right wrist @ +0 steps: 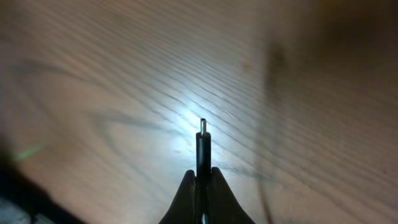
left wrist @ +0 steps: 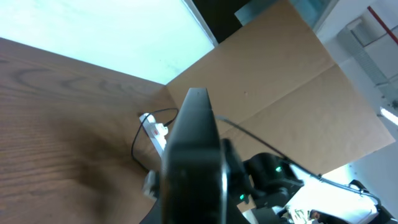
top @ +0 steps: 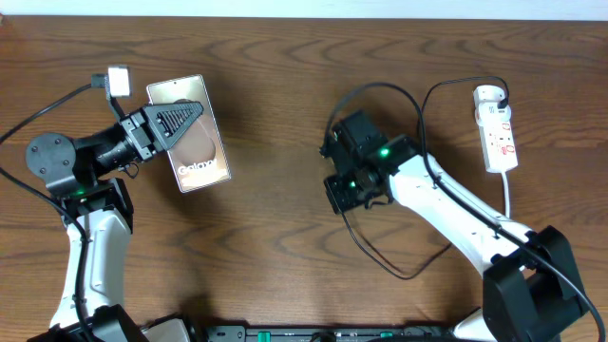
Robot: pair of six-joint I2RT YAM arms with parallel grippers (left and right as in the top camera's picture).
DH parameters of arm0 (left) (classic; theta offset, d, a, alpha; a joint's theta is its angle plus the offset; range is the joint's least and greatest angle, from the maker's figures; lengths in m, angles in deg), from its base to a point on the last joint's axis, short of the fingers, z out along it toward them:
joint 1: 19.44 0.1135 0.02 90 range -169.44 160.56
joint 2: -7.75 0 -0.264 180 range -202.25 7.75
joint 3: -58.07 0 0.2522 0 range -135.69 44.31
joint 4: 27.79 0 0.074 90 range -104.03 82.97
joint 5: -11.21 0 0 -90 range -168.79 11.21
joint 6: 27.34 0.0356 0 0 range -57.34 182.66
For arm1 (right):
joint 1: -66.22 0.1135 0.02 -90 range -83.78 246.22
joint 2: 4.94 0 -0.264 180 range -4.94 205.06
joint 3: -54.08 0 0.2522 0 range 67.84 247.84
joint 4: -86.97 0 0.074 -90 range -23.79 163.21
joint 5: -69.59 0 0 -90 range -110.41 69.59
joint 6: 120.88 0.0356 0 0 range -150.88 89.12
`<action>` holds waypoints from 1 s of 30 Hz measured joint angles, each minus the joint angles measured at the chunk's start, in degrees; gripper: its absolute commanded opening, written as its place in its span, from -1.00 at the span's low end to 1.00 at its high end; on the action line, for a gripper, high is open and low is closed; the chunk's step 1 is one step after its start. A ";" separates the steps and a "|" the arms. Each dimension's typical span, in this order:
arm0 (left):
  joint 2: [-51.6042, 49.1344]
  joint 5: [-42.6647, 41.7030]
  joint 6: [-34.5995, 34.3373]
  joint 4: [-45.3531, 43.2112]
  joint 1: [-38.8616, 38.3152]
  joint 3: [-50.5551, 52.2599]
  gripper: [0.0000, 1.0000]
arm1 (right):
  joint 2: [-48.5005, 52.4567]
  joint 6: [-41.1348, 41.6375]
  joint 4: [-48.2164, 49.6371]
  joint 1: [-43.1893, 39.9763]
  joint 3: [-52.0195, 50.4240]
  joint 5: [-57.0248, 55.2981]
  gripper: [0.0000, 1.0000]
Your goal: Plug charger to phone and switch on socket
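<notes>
Right gripper (right wrist: 200, 179) pinches charger (right wrist: 202, 146) plug; phone (top: 201, 157), clamped by left gripper (top: 185, 116), sits well leftward, about a third of the way across table (top: 285, 66) from left.

I saw bare table (top: 275, 123) between the phone (top: 204, 157) and the charger (right wrist: 202, 146) tip, free to pass. Its cable loops crowded the side toward the socket (top: 497, 128).
</notes>
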 measured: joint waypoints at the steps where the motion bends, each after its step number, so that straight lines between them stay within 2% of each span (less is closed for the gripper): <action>1: 0.00 0.09 0.00 0.46 0.00 0.00 -0.85 | 0.02 0.46 0.48 0.00 -1.14 -0.39 -0.98; 6: 0.00 0.59 -0.15 0.87 0.00 0.04 -0.86 | 0.02 3.52 1.73 0.00 -8.11 -2.03 -0.98; 27: 0.00 0.98 -0.17 0.87 0.00 0.07 -0.85 | -2.21 16.52 1.57 -0.04 -20.61 0.52 -0.95; 29: 0.00 0.98 -0.17 0.87 0.00 0.07 -0.85 | -2.62 17.00 1.84 -0.04 -21.62 2.29 -0.92; 30: 0.00 0.96 -0.17 0.87 0.00 0.07 -0.85 | -2.69 17.35 1.90 -0.04 -21.90 2.89 -0.83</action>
